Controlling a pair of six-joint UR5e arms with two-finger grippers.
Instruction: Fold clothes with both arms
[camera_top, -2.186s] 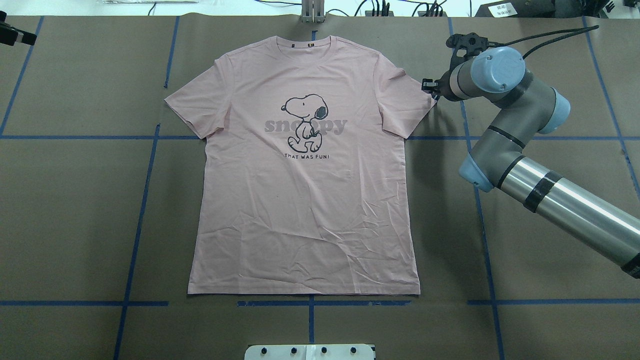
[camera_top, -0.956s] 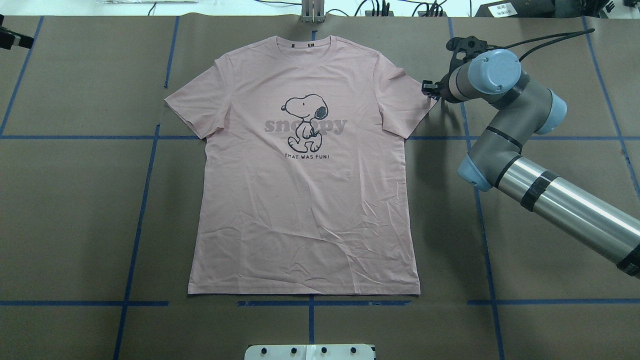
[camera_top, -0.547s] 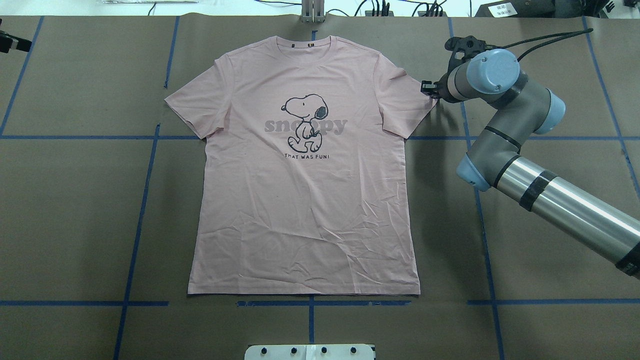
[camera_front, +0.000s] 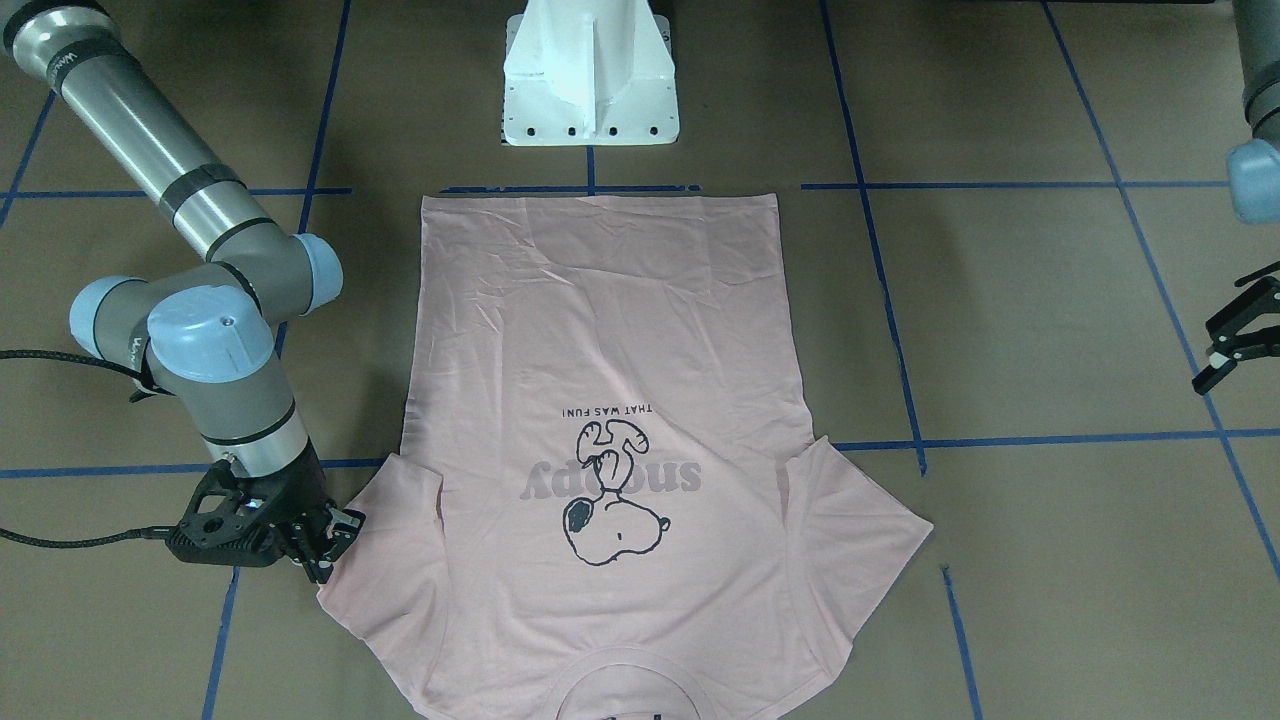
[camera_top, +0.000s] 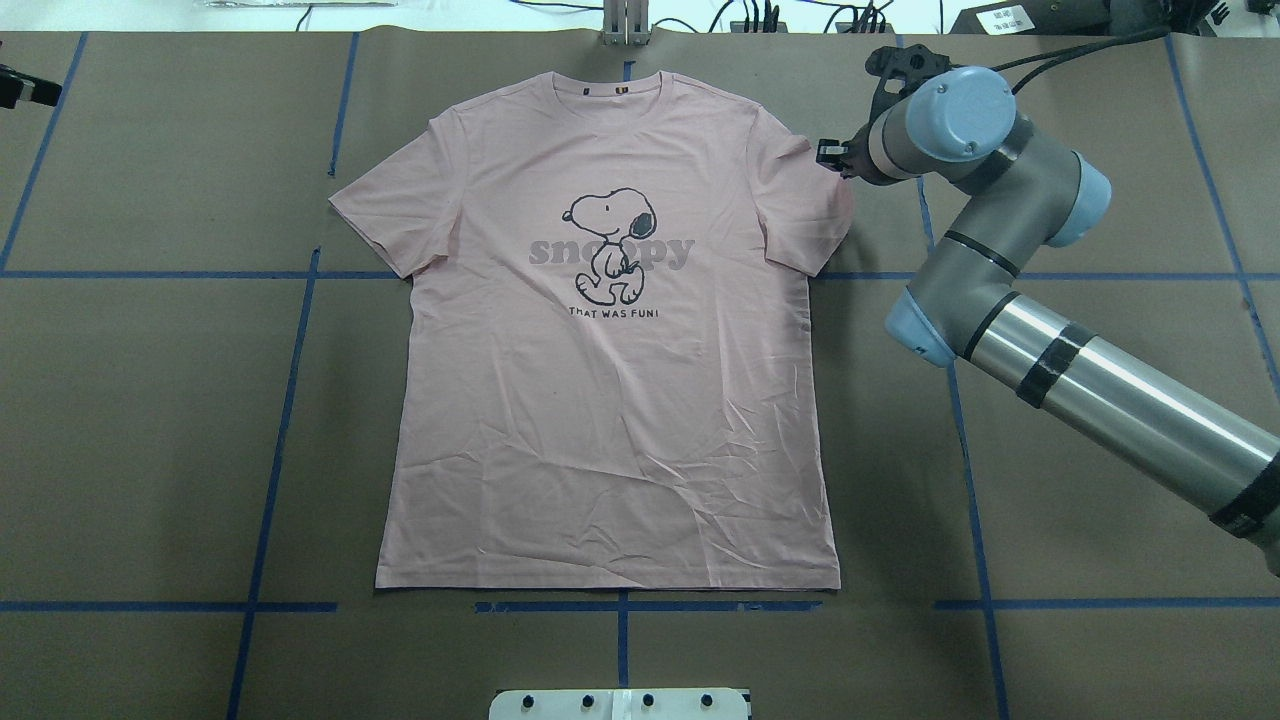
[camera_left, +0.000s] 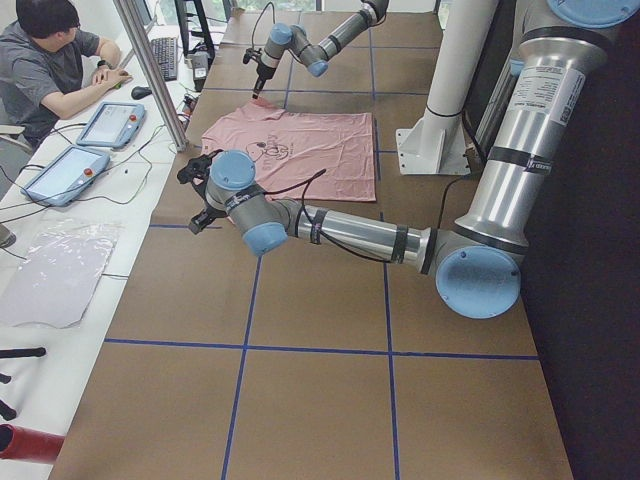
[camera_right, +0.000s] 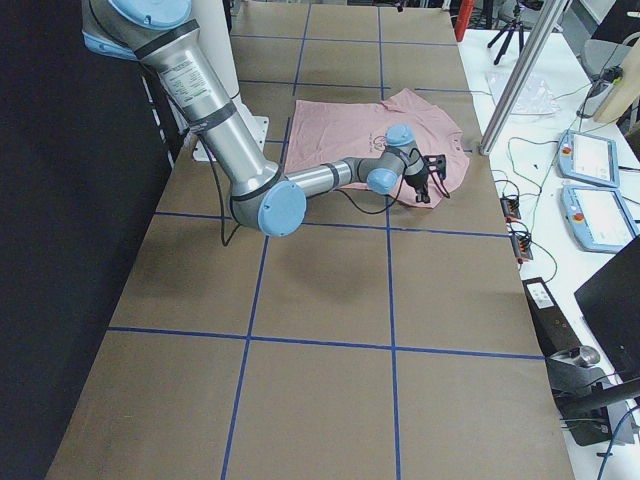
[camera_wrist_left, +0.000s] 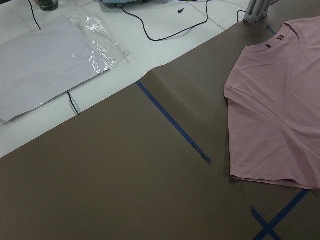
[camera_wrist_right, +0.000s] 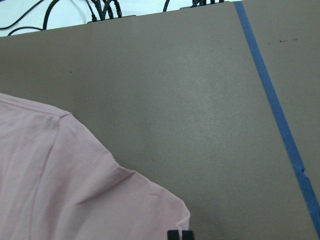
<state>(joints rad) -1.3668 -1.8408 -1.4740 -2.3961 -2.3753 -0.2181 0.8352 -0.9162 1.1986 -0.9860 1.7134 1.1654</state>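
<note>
The pale pink T-shirt (camera_top: 600, 430) lies flat on the brown table, Snoopy print up and collar at the far edge. It also shows in the front-facing view as the T-shirt (camera_front: 600, 330). My right gripper (camera_top: 828, 153) is at the tip of the sleeve on that side and is shut on its edge. From the front, the right gripper (camera_front: 325, 548) sits on that sleeve corner. In the right wrist view the black fingertips (camera_wrist_right: 180, 235) are closed together on pink cloth (camera_wrist_right: 65, 185). My left gripper (camera_front: 1235, 340) hangs open, well off the shirt's other side.
The white pedestal (camera_front: 588, 75) stands just past the shirt's hem. Blue tape lines (camera_top: 290, 380) cross the table. A person (camera_left: 50, 70) sits at a desk with tablets (camera_left: 108, 122) beyond the far edge. A plastic bag (camera_wrist_left: 50, 55) lies there too.
My right gripper has moved left and toward the far edge, drawing the sleeve tip inward with it. The rest of the shirt lies as before. The left gripper has barely shifted.
</note>
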